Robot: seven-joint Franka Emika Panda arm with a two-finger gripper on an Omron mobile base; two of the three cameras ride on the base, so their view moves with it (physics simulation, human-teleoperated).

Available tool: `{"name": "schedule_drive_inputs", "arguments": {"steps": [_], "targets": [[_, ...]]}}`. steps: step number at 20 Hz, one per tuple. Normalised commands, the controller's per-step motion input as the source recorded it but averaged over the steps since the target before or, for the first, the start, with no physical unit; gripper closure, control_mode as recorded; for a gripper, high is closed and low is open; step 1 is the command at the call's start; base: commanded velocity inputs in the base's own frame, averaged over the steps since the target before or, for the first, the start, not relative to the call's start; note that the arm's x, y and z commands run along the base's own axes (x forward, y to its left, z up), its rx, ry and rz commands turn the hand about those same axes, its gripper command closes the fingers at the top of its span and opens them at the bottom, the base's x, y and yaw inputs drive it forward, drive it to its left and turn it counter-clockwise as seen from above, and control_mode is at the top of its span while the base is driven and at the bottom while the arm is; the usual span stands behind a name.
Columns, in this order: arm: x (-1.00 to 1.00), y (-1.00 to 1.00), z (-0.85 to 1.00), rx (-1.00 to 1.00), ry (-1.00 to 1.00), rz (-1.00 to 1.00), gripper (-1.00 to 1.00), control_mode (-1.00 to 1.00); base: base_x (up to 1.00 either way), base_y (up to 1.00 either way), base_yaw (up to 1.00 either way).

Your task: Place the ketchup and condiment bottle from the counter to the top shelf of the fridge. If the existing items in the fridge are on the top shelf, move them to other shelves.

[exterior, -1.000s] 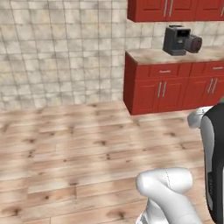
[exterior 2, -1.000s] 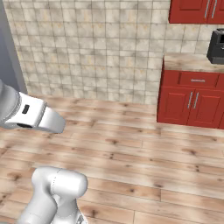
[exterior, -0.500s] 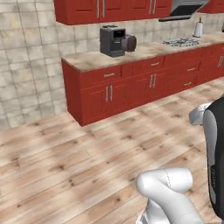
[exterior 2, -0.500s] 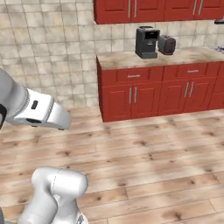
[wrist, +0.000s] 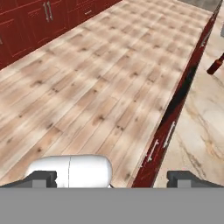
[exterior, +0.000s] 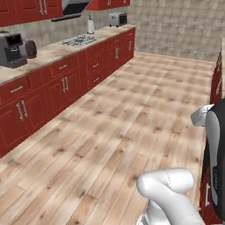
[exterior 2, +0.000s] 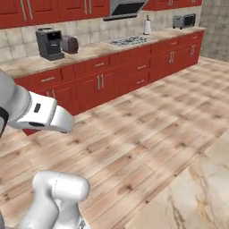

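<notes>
The pincer (wrist: 111, 177) stood open, holding nothing, above the wooden floor (wrist: 87, 87) beside the marbled worktop (wrist: 201, 127). A red bottle (wrist: 215, 66) stood farther along that worktop. Across the floor ran red cabinets (exterior: 66, 83) bearing a coffee machine (exterior 2: 49, 43).

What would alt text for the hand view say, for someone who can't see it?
Looking down past the open pincer at a pale wooden floor, with red cabinets at upper left. A marbled counter over red fronts runs along the right, with part of a small red bottle on it at the edge.
</notes>
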Motion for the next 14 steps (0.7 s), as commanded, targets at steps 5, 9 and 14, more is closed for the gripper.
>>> {"name": "schedule_drive_inputs", "arguments": {"steps": [5,9,14], "targets": [[0.0,0.0,0.0,0.0,0.0,0.0,-1.0,1.0,0.17,0.19,-0.83],[0.0,0.0,0.0,0.0,0.0,0.0,-1.0,1.0,0.37,0.3,-0.76],[0.0,0.0,0.0,0.0,0.0,0.0,-1.0,1.0,0.56,0.49,-0.7]]}}
